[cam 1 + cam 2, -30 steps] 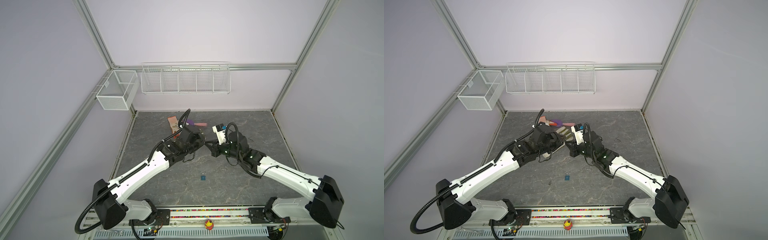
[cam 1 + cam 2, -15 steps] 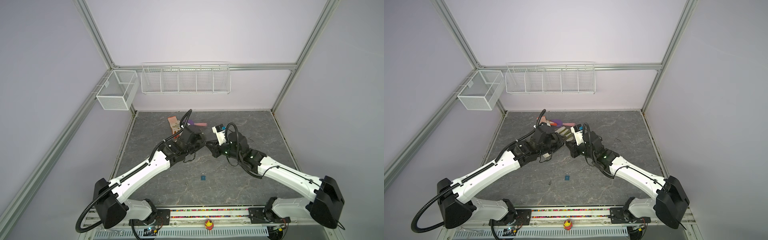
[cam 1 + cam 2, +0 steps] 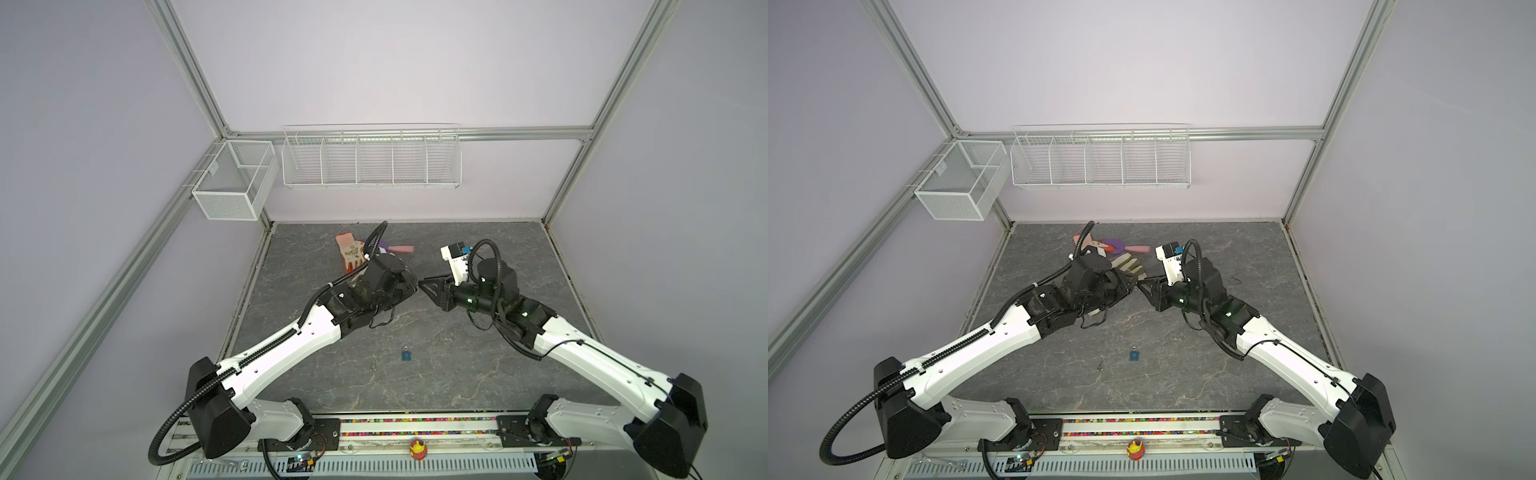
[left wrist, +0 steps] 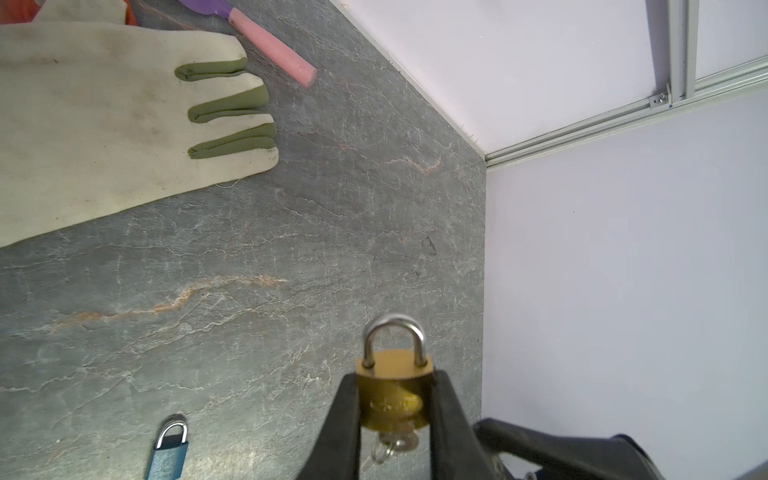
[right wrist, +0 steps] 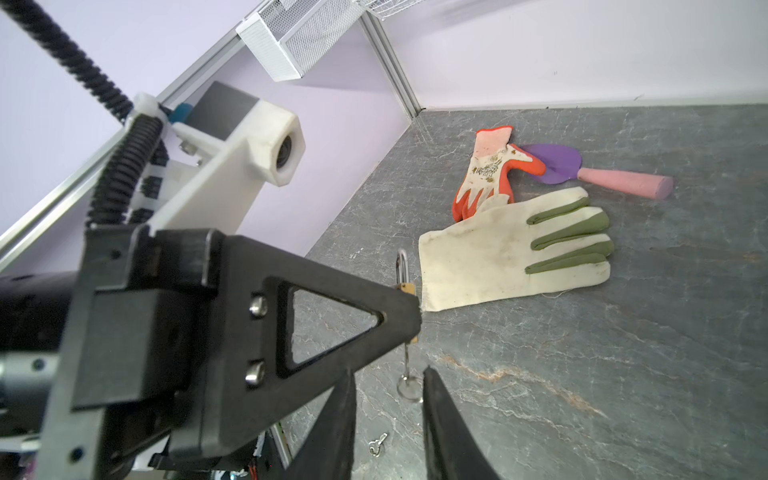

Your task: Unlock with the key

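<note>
The left wrist view gives the clearest look at the brass padlock: the left jaws are clenched on its body from both sides, its shackle stands up with both legs seated, and a key sits in its underside. From above none of this can be made out, since in both top views the two arms meet nose to nose over the middle of the desk and the lock is lost between them. The right wrist view shows the lock only edge-on behind a left finger, but it alone shows the key ring hanging below, with the right jaws released and standing apart on either side of it; whether a tip brushes the ring I cannot tell. A blue padlock and a loose key lie near the front of the desk, well apart from the arms. Further back lie a cream glove, an orange glove and a purple trowel.
</note>
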Robot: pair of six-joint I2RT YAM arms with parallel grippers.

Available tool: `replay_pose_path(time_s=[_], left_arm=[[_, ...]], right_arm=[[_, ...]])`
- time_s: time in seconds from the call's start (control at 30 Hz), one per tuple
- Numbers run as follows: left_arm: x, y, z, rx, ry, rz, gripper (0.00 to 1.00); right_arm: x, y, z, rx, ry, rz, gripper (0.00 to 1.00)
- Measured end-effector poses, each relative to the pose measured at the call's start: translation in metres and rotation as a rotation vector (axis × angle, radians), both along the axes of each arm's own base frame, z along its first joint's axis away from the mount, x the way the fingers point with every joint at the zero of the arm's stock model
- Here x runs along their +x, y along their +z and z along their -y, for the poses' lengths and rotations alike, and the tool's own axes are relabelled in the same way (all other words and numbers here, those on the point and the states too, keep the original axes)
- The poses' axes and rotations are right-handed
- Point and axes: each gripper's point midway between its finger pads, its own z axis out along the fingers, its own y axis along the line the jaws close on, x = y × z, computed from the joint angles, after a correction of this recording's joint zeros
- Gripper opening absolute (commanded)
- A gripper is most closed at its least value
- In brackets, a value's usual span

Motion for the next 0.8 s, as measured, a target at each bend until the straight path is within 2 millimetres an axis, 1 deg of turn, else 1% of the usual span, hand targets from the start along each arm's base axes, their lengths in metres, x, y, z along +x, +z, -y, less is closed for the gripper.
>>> replay_pose_path(time_s=[0.1,0.2,0.37,0.47,0.53,0.8], left_arm=[[0.001,-0.001,-0.001,0.002,0.008,0.004,0.0],[0.003,0.0,-0.001,0.001,0.015,0.011,0.0],[0.005,0.003,0.0,-0.01,0.019,0.023,0.0],[0.005,0.003,0.0,-0.013,0.02,0.025,0.0],[0.005,0.004,0.0,-0.013,0.021,0.025,0.0],[0.006,0.003,-0.002,-0.009,0.029,0.029,0.0]], right_arm=[[0.003,-0.009,-0.002,0.003,-0.011,-0.05,0.25],[0.005,-0.017,-0.005,0.006,-0.019,-0.09,0.24],[0.008,-0.023,-0.007,0.005,-0.025,-0.113,0.21],[0.009,-0.025,-0.008,0.003,-0.028,-0.115,0.2],[0.011,-0.023,-0.01,0.005,-0.028,-0.111,0.16],[0.013,-0.022,-0.015,0.008,-0.02,-0.106,0.14]])
